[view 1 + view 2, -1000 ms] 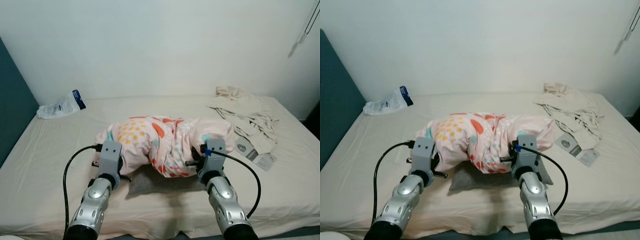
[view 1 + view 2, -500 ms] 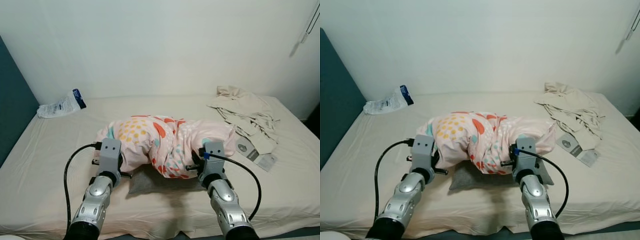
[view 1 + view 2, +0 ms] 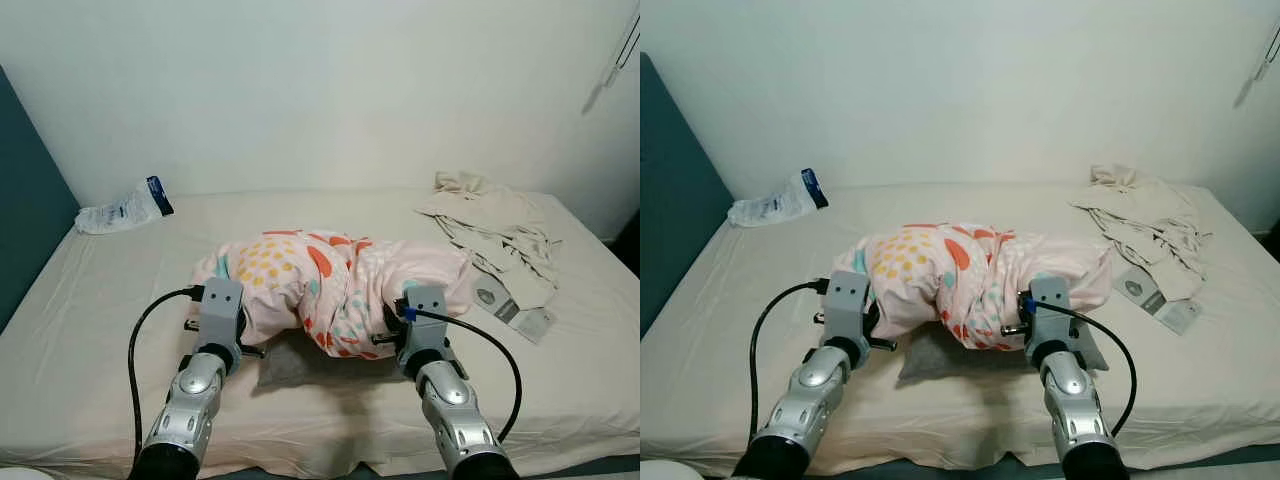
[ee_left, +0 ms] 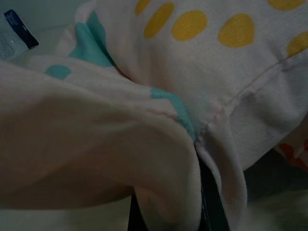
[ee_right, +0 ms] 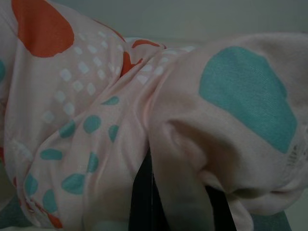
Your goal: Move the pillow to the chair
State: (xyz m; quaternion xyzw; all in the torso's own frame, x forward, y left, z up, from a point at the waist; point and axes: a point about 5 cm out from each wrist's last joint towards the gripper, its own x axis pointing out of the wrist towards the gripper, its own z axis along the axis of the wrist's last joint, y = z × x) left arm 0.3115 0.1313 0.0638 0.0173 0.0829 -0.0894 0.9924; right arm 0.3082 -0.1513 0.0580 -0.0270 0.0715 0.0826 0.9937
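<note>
The pillow (image 3: pixel 335 290), pink with dots and blotches, sits at the centre of the frame, bunched between both arms over the bed (image 3: pixel 100 330). The left gripper (image 3: pixel 232 322) is pushed into its lower-left end and the right gripper (image 3: pixel 392 325) into its lower-right end. In each wrist view the jaws are narrow, with a fold of pillowcase pinched between the black fingers (image 4: pixel 211 202), so each holds cloth rather than stuffing. A grey cloth (image 3: pixel 300 368) lies under the pillow at lower centre; clothes (image 3: pixel 495 230) lie at upper right, a bag (image 3: pixel 120 212) at upper left. The risk, as I judge it: a thin cloth grip may slide out under the pillow's weight, or one end may let go and leave it dangling. No chair is seen, so turning to look for one could make the load swing.
</note>
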